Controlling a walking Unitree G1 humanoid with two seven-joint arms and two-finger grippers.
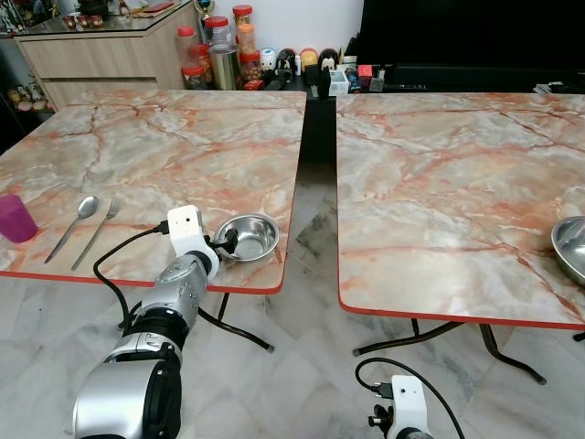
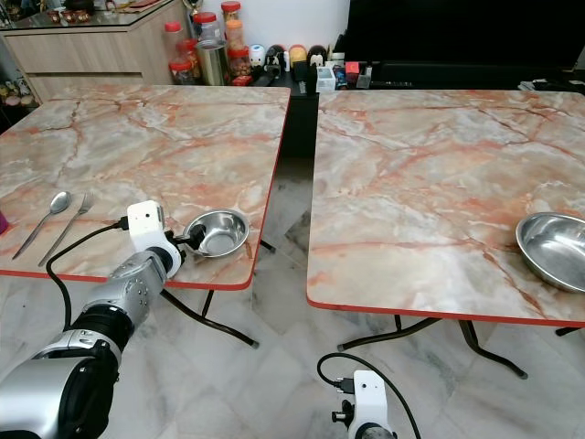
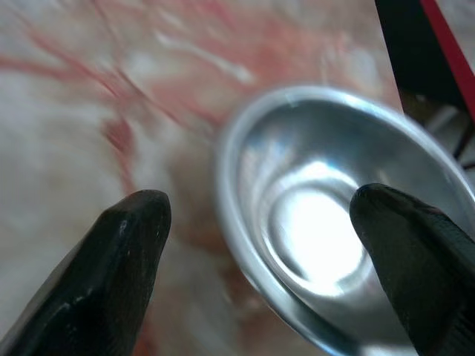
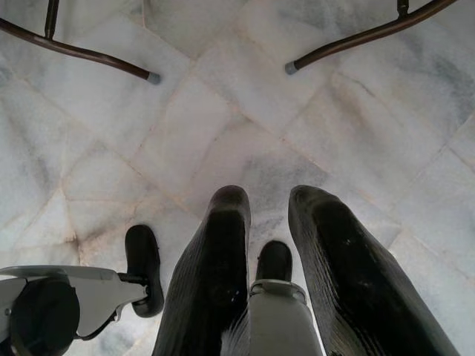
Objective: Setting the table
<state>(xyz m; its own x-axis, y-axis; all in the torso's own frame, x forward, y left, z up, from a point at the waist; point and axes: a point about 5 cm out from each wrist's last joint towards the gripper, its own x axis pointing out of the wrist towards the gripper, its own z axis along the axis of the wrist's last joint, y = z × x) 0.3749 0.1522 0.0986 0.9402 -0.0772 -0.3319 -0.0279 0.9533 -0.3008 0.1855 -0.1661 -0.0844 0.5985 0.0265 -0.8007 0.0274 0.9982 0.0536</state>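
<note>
Nearest the viewer, the right tool [image 4: 269, 222] hangs low over the pale marble floor [image 4: 223, 133], its two black fingers [image 4: 215, 252] pointing down with a narrow gap between them and nothing held; two dark metal table feet [image 4: 148, 76] rest on the tiles beyond.

The left tool [image 1: 228, 243] reaches over the near edge of the left worktop [image 1: 164, 155]. Its fingers [image 3: 126, 252] are spread wide, one outside and one over the inside of the rim of a small steel bowl [image 1: 249, 236], so that the near rim lies between them. Whether either finger touches the metal cannot be told. A black cable [image 1: 105, 274] loops from the wrist.

The small steel bowl stands upright near the front right corner of the left worktop, close to its red edge. To its left, well apart, a spoon [image 1: 75, 224] and a fork [image 1: 97, 230] lie side by side, and a purple cup [image 1: 15, 218] stands at the far left.

On the right worktop [image 1: 439, 183], across a dark gap, a larger steel bowl [image 2: 553, 249] sits by the right edge.

Farthest back, jars with red lids [image 1: 216, 41], a steel tumbler [image 1: 224, 64] and small objects line the wall beside a wooden cabinet [image 1: 101, 55].
</note>
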